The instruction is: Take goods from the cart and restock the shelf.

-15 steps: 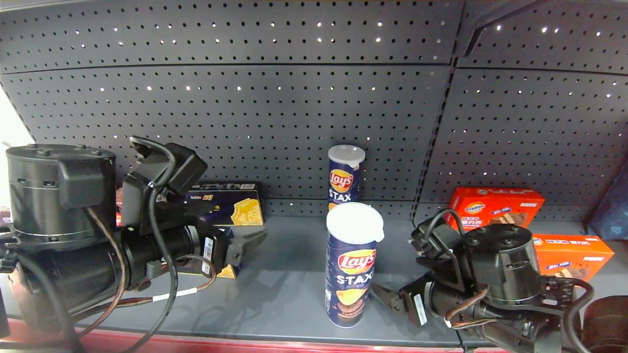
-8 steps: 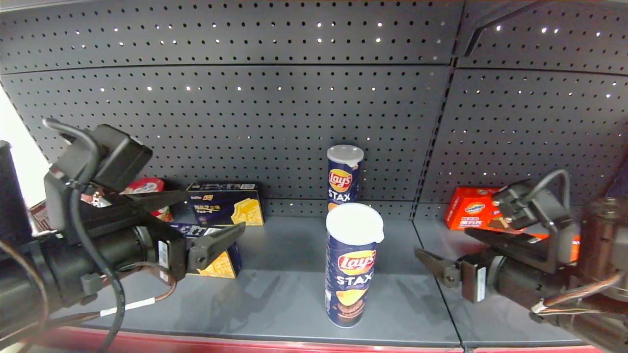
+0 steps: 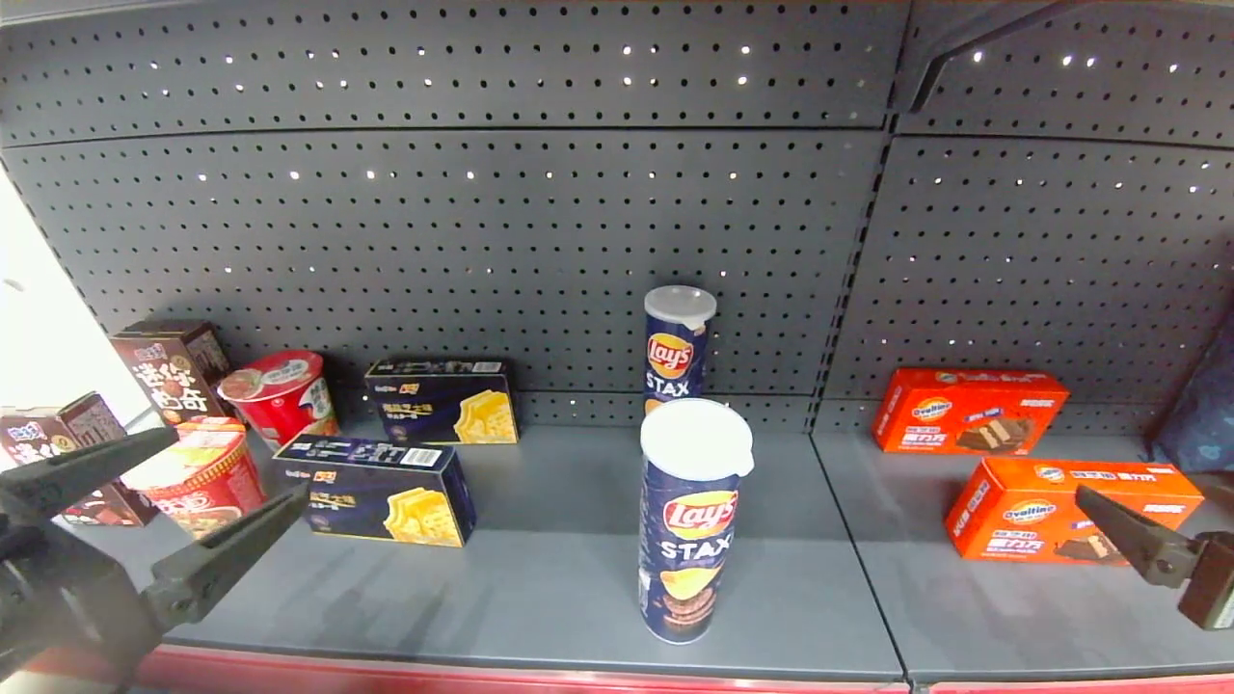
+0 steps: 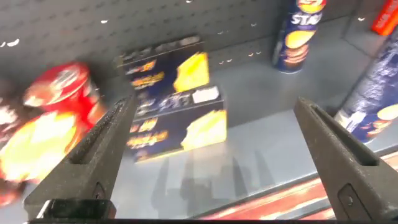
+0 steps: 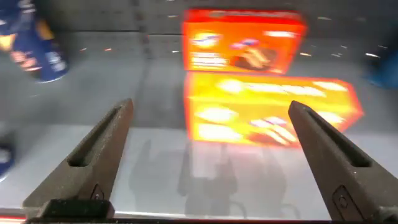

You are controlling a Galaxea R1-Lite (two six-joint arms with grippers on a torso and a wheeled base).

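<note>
Both grippers gaped wide and held nothing: the left gripper (image 4: pixel 214 106) hung at the near left corner of the shelf (image 3: pixel 540 578), the right gripper (image 5: pixel 211 106) at its near right. The near chip can (image 3: pixel 694 520) stood upright between them, well apart from each, neither clearly nearer.

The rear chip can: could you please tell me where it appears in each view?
Head view: rear chip can upright at centre, behind the front chip can.
Left wrist view: can far back, apart from the blue cracker boxes.
Right wrist view: can far back, apart from the orange boxes.
Shared landmark: the grey shelf board.
</note>
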